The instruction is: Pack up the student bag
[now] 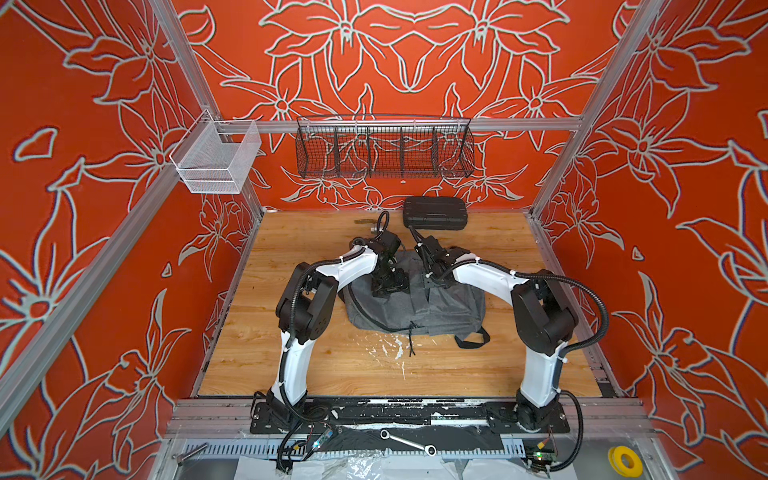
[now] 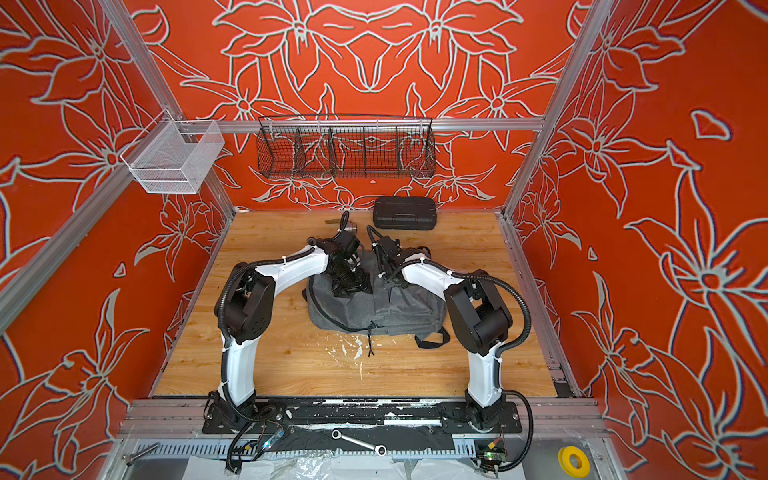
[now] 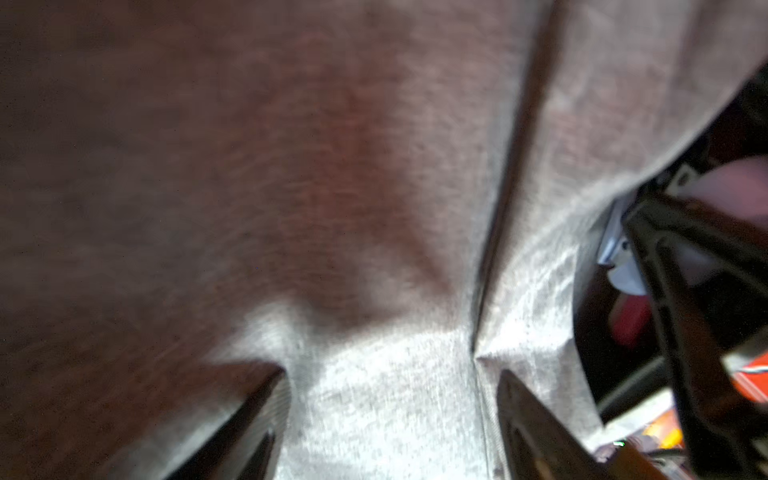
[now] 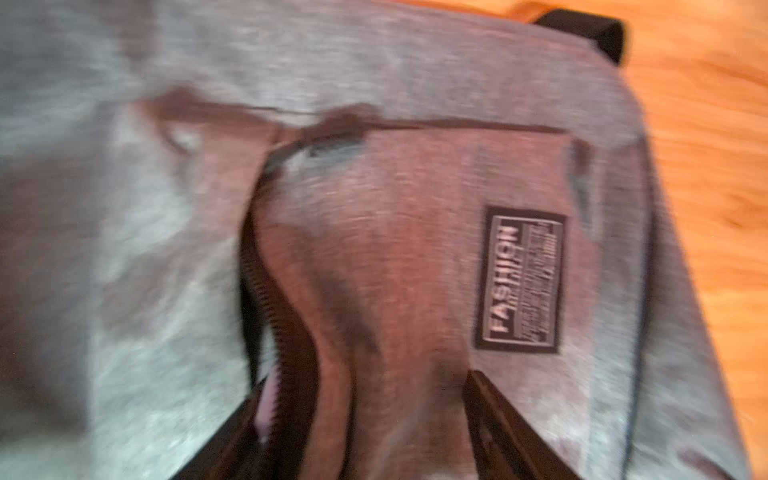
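Student bag (image 1: 415, 311), grey heathered fabric, lying flat on the wooden tabletop (image 1: 332, 365) on the near side of the black case (image 1: 434, 212), toward the arm bases; close to the case but not touching it. Both arms bend inward over the half of the bag that faces the case. Left gripper (image 3: 390, 374): jaws well apart, fingertips (image 3: 274, 378) set against plain fabric beside a seam, nothing caught between them. Right gripper (image 4: 363, 386): jaws also wide, astride a raised ridge of the front pocket beside the black zip (image 4: 282, 291); whether the ridge is pinched or merely straddled cannot be told, the wrist view being blurred. The zip gapes along its visible stretch, with something pale pink in the slit; the logo patch (image 4: 519, 278) lies on the other side of the ridge from it. Progress, as judged: the pocket is at least partly open, so access is in hand; what the bag already contains is hidden. The case itself sits outside the bag, and a small object (image 1: 365, 221) beside the case, on the left arm's side, is too small to identify. If these belong to the load, loading them and closing the zip are left; neither gripper carries an item
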{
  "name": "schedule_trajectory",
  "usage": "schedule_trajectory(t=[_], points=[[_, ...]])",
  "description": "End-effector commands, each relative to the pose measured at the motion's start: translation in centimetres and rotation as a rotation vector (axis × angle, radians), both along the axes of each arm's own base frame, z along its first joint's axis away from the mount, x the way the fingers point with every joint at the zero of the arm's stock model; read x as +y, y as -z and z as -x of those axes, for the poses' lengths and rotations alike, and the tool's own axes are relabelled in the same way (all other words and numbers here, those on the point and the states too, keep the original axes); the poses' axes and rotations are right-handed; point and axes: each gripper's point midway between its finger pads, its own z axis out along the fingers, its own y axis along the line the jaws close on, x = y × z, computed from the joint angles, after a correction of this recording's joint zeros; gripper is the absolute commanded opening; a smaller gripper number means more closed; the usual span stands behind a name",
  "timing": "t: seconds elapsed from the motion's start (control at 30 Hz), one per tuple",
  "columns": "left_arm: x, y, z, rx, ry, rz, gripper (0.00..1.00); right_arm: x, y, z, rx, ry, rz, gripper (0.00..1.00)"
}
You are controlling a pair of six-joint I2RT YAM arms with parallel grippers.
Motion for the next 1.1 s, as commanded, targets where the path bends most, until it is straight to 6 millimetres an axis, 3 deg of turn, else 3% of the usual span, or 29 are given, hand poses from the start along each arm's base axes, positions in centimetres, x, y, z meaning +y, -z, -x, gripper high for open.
schedule_trajectory(t=[0.0,0.1,0.13,0.23,0.33,0.4,0.53,0.63,0.8,1.07], points=[[3.5,4.5,2.5,0.142,-0.073,-0.069,0.72,-4.4,0.4,0.5,0.008,0.120,0.211,0.78],[4.4,4.1,2.5,0.127,-0.067,-0.084,0.70,-3.5,1.7,0.2,0.055,0.109,0.196,0.81],[4.5,3.7,2.5,0.122,-0.059,-0.090,0.70,-2.4,1.6,0.2,0.081,0.075,0.153,0.83],[4.1,1.7,1.9,0.077,-0.038,-0.066,0.70,1.8,-1.5,0.2,0.032,-0.094,-0.055,0.85],[2.9,-2.0,0.7,0.006,-0.017,0.003,0.71,4.9,-6.6,0.4,-0.091,-0.292,-0.248,0.90],[2.1,-4.9,-0.2,-0.048,-0.005,0.041,0.74,6.1,-8.6,1.1,-0.088,-0.419,-0.326,0.93],[1.0,-10.3,-2.1,-0.154,-0.007,0.098,0.81,5.1,-10.0,1.0,-0.054,-0.509,-0.333,0.90],[0.3,-12.6,-3.4,-0.200,-0.028,0.133,0.83,4.5,-9.8,0.0,-0.080,-0.587,-0.364,0.83],[-1.1,-12.5,-5.8,-0.178,-0.087,0.167,0.84,3.4,-8.7,-2.9,-0.108,-0.705,-0.421,0.65],[-2.6,-10.1,-8.3,-0.121,-0.141,0.162,0.84,2.5,-4.0,-6.1,-0.069,-0.945,-0.247,0.46]])
